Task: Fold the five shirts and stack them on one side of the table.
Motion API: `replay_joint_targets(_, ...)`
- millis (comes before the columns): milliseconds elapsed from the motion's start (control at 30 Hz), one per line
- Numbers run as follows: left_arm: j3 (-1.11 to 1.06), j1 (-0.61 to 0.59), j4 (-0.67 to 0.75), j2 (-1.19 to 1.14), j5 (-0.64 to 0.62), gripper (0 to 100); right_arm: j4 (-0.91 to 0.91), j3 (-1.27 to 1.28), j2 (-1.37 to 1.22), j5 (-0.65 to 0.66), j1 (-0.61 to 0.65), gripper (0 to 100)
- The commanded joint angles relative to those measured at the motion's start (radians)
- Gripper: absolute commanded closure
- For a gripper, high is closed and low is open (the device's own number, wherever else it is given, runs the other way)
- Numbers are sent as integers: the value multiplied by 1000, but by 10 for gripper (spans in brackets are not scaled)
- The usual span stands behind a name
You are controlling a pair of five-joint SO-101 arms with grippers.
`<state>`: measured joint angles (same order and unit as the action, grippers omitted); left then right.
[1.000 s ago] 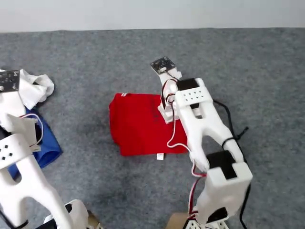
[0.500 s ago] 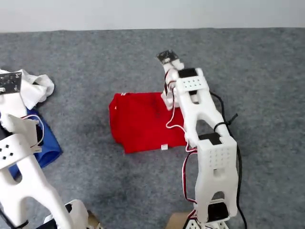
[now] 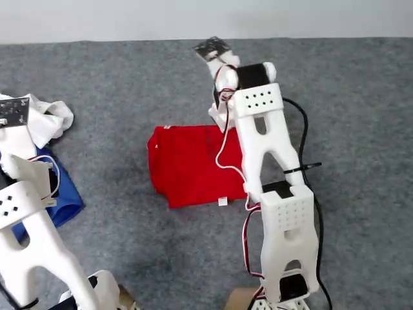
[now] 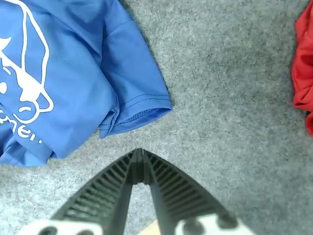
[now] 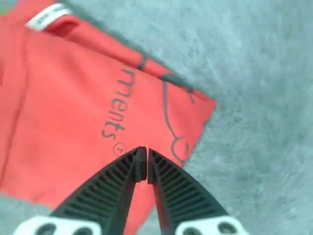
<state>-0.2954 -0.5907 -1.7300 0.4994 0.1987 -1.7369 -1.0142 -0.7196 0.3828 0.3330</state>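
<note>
1. right claw (image 5: 143, 155) has swung farther out, fingers pressed together, holding nothing; red shirt (image 5: 73, 107) lies flat right beneath it.
2. left claw (image 4: 138, 157) unmoved, closed, empty; blue shirt (image 4: 63, 78) just ahead of its tips.

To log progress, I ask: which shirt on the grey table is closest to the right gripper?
The red fabric shirt in the middle, directly under the right gripper; the blue printed shirt and the white crumpled shirt lie far left.
</note>
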Motion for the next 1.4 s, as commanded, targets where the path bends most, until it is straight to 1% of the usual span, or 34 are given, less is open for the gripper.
replay_joint_targets(0,8,5,-17,29,2,995,-15,-51,4,150,28,956)
replay_joint_targets(100,8,17,-17,29,3,994,7,-51,4,295,58,952)
replay_joint_targets(167,8,37,-17,29,3,994,42,-51,2,377,90,979)
replay_joint_targets(200,8,51,-17,29,3,994,61,-51,-5,404,107,992)
replay_joint_targets(400,8,132,-15,29,5,994,102,-58,-64,520,176,980)
replay_joint_targets(500,5,140,-15,28,3,994,70,-63,-70,531,213,948)
replay_joint_targets(633,7,137,-17,28,3,994,73,-61,-76,531,231,814)
replay_joint_targets(700,7,137,-18,28,3,994,74,-61,-68,532,246,772)
replay_joint_targets(800,7,137,-17,28,3,994,81,-63,-65,532,271,767)
replay_joint_targets(933,8,133,-15,28,3,994,171,-61,-76,534,285,767)
replay_joint_targets(1000,8,104,-15,28,3,995,231,-55,-79,534,292,768)
replay_joint_targets(1067,8,51,-3,28,3,995,278,-60,-107,534,294,768)
replay_joint_targets(1167,7,-17,0,28,2,995,308,-61,-148,537,295,768)
replay_joint_targets(1267,4,-35,-2,28,3,995,302,-61,-171,571,305,768)
replay_joint_targets(1367,4,-34,-2,28,3,995,306,-61,-182,574,309,768)
